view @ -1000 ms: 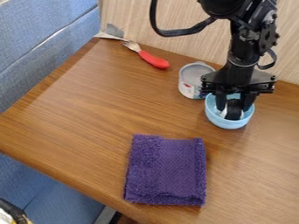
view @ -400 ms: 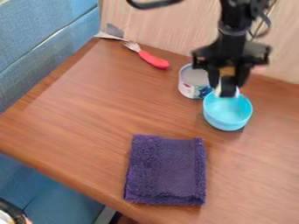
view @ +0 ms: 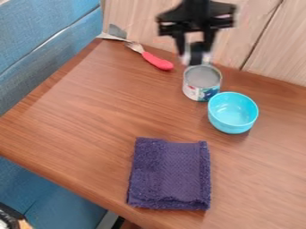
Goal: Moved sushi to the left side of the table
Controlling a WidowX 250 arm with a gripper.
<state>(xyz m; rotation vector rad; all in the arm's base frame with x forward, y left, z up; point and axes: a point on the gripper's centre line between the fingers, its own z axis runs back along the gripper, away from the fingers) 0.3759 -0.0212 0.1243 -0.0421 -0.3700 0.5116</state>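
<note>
Camera view has the arm (view: 197, 5) coming in over the top edge, right of the middle, and dropping almost straight down in front of the pale wall (view: 275, 49). From where I'm standing, the gripper (view: 195, 49) points its fingers at the table (view: 90, 116), its wide crossbar tipped a little, the right end higher in view. Those fingers are closed on the sushi (view: 196, 55), a small black piece with white at its sides, pinched upright between them. Everything on the arm is rather blurred. The sushi hangs just over the back rim of the can (view: 194, 91) in view; whether the two touch, I can't tell.

Beside the can, to its right and nearer me, sits the blue bowl (view: 231, 127). The purple cloth (view: 170, 174) lies folded near the front edge, and the fork (view: 156, 61) with its red handle rests near the back, left of the can.
</note>
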